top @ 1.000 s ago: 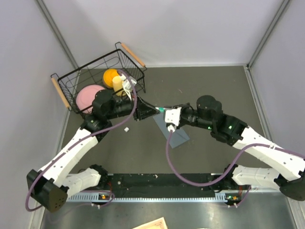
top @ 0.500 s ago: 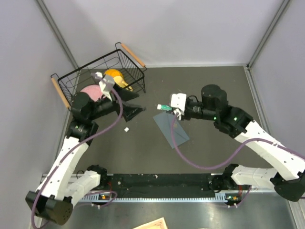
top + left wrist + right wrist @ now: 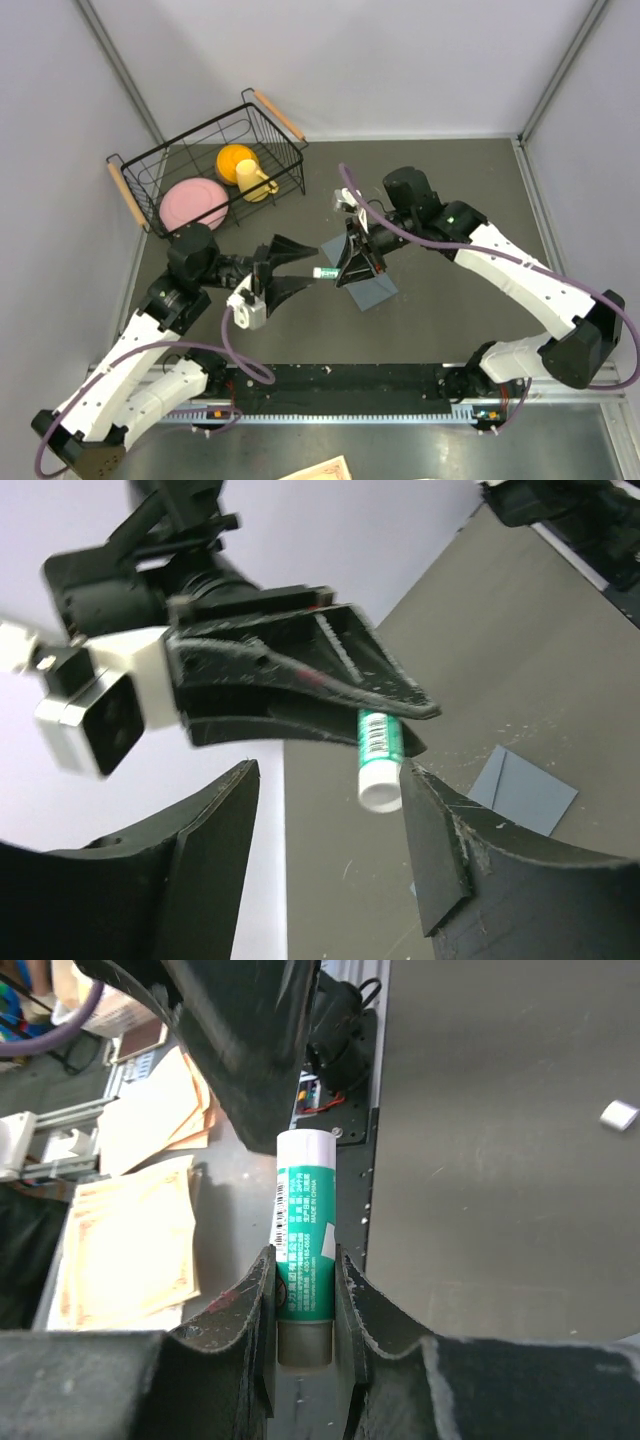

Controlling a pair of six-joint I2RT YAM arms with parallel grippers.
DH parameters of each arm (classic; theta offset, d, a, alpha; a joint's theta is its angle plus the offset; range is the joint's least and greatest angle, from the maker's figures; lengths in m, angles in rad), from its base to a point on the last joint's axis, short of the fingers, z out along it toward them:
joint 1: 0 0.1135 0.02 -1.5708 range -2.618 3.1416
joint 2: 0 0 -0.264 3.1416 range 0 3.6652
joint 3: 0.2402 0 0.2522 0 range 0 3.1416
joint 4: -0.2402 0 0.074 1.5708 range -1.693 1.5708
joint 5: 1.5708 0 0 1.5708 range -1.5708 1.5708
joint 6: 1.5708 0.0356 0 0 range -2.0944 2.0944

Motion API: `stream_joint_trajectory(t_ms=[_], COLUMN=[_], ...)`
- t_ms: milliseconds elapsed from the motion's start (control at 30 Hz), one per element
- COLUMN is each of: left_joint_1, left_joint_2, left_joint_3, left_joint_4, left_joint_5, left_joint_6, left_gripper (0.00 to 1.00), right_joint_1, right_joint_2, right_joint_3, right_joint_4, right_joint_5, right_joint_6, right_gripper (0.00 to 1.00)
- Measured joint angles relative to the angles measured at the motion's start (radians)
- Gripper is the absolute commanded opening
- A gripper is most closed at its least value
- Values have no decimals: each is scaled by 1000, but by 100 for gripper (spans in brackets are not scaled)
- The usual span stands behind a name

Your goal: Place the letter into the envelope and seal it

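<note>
Blue-grey paper envelope point(image 3: 378, 291) lies flat on the dark table point(image 3: 450, 180), partly beneath the right gripper point(image 3: 341, 273). No cream letter shows on the table, so it may already be inside, though that cannot be told. This looks like the sealing stage: the right gripper is clamped on a small white-and-green glue stick point(image 3: 326, 272), with its white end offered to the left gripper point(image 3: 318, 260). That gripper is spread wide and holds nothing. The stick sits close to one left finger, so the next move calls for centring it before closing on it.
</note>
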Motion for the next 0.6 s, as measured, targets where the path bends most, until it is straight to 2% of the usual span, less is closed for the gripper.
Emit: stream_joint_trajectory(t_ms=[133, 233, 267, 300, 400, 600], left_joint_1=[-32, -34, -35, -35, -38, -51], left_joint_2=[37, 54, 55, 55, 55, 55], left_joint_3=[3, 5, 5, 7, 16, 31], left_joint_4=[-101, -152, -166, -179, -204, -222], left_joint_5=[14, 14, 15, 15, 18, 26], left_joint_6=[190, 272, 289, 307, 343, 372], left_gripper=[56, 55, 53, 47, 41, 42], right_joint_1=[-6, -6, -6, -6, -6, -6], right_joint_2=[20, 22, 22, 22, 25, 43], right_joint_3=[0, 0, 0, 0, 0, 1], right_joint_4=[-10, -9, -9, -10, -10, -9], right_joint_5=[-63, -99, -106, -114, -131, -146], right_joint_6=[52, 69, 73, 77, 80, 89], right_gripper=[0, 0, 0, 0, 0, 0])
